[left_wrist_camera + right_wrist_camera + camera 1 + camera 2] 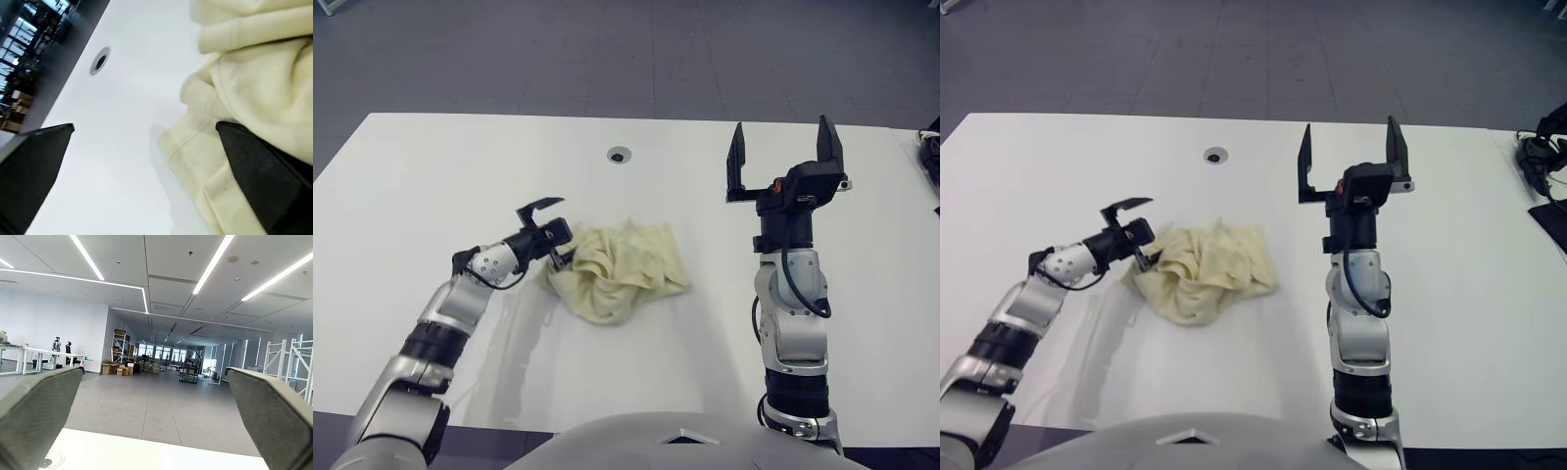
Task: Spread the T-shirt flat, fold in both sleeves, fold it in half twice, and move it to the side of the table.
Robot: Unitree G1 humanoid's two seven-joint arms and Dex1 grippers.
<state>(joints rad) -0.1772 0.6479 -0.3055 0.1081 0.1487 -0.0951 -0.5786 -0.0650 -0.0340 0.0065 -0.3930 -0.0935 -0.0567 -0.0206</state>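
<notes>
A pale yellow T-shirt (619,266) lies crumpled in a heap near the middle of the white table (421,176). My left gripper (551,233) is open at the heap's left edge, low over the table. Its upper finger is raised above the table, and its lower finger (266,176) rests against the cloth's hem (195,142). My right gripper (781,132) stands upright to the right of the shirt, well above the table, open and holding nothing. In the right wrist view its two fingers (34,401) frame the room beyond.
A small round cable hole (619,155) sits in the table behind the shirt. Dark cables and gear (1540,157) lie at the table's far right edge. Bare tabletop surrounds the heap on all sides.
</notes>
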